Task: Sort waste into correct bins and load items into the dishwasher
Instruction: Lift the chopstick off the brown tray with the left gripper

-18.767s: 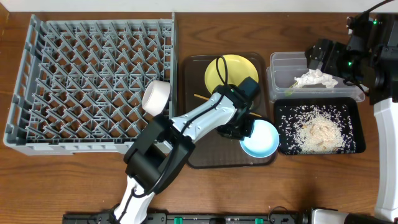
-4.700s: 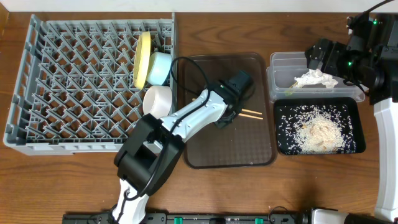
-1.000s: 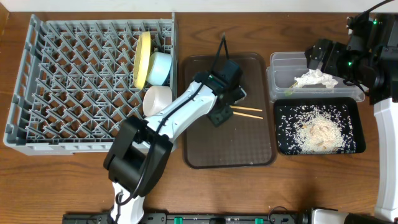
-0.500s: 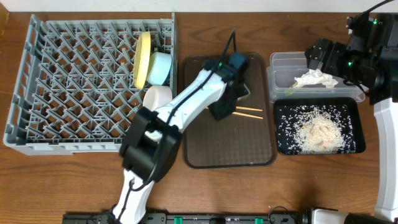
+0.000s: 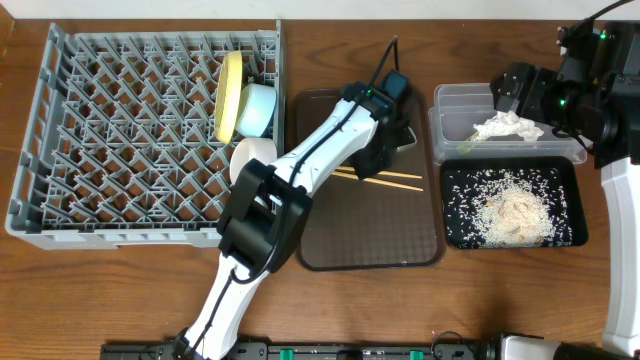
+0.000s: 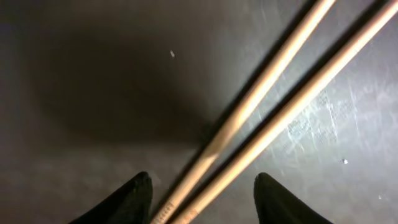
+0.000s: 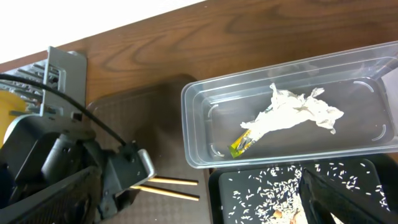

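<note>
Step in hand looks like the chopstick pick: plate [image 5: 231, 95], blue bowl [image 5: 258, 108] and white bowl [image 5: 252, 158] stand in the rack [image 5: 60, 120], napkin [image 5: 507, 127] lies in the tub [image 5: 450, 100], rice [image 5: 510, 210] is in the black tray [image 5: 578, 200], so the chopsticks [image 6: 244, 99] are the last item seen outside the rack. They lie flat on the brown tray [image 5: 370, 240], near its upper middle. Left gripper [image 6: 206, 198] hangs low over them, jaws apart, one fingertip either side, both sticks inside the gap. Wrist view shows the sticks close together at the fingers and spreading away from them, so the grasp should land where they nearly touch. Suggest going down until the tips just meet the tray, then closing slowly so the pads sweep the two sticks together rather than flick one out. Thin round sticks on a flat surface will probably roll or cross, so a check that both come up is worth it before travel. How near the grip sits to the sticks' middle can't be told from overhead; an off-centre hold will likely droop, so lift straight and slow. At the rack, they are probably best laid across the pegs beside the bowls, since they could drop through the grid. Right gripper [image 7: 199, 193] hangs over the tub, jaws wide and empty, well clear of the left arm's path
</note>
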{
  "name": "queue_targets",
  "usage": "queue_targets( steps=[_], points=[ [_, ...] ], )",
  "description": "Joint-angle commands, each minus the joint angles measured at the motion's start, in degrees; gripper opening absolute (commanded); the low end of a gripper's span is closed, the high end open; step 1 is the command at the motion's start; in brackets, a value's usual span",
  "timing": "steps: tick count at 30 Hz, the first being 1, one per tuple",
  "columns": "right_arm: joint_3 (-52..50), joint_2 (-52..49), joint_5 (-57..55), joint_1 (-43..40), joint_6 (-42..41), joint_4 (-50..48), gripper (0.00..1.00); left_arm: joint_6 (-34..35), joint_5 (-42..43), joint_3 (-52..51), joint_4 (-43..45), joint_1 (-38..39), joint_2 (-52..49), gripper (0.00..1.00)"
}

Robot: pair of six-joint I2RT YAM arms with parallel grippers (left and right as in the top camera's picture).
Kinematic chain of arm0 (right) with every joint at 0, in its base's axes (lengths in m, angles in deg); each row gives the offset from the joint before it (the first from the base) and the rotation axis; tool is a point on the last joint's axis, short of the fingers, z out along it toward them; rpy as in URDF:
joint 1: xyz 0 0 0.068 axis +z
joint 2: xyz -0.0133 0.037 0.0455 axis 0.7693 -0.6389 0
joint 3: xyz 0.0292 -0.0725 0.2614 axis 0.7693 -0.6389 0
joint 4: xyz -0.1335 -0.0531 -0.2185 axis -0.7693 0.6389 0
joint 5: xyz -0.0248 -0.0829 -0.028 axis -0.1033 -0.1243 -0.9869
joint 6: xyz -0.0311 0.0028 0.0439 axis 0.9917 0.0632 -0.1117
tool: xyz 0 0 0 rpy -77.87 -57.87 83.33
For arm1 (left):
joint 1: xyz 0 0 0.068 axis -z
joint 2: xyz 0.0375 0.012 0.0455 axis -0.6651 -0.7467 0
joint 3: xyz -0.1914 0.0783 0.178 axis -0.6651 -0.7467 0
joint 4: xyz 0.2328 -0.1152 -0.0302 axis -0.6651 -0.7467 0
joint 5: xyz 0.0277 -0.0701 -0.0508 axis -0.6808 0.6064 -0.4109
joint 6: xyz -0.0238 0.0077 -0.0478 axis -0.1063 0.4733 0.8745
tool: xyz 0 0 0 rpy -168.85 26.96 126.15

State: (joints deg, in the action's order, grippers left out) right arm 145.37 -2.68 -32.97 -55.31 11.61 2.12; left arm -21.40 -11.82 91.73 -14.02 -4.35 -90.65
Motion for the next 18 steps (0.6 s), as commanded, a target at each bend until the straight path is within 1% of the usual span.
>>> queue_targets(
  steps=[1, 3, 7, 12, 15, 18],
  points=[
    [0.1, -0.2, 0.2, -0.2, -0.5, 0.0, 0.99, -2.2, 0.8, 0.5, 1.5, 0.0, 0.0, 0.55],
    [0.1, -0.2, 0.2, -0.2, -0.5, 0.0, 0.99, -2.2, 0.9, 0.3, 2.7, 0.0, 0.0, 0.53],
    [0.1, -0.2, 0.2, -0.2, -0.5, 0.0, 0.99, -3.8, 0.9, -0.1, 3.5, 0.0, 0.0, 0.53],
    [0.1, -0.2, 0.2, -0.2, -0.5, 0.0, 0.99, -4.0, 1.0, -1.6, 5.2, 0.0, 0.0, 0.53],
    [0.1, -0.2, 0.2, -0.2, -0.5, 0.0, 0.99, -6.8, 1.0, -2.8, 5.7, 0.1, 0.0, 0.53],
    [0.1, -0.2, 0.2, -0.2, -0.5, 0.0, 0.99, -8.1, 1.0, -3.0, 5.7, 0.1, 0.0, 0.52]
  ],
)
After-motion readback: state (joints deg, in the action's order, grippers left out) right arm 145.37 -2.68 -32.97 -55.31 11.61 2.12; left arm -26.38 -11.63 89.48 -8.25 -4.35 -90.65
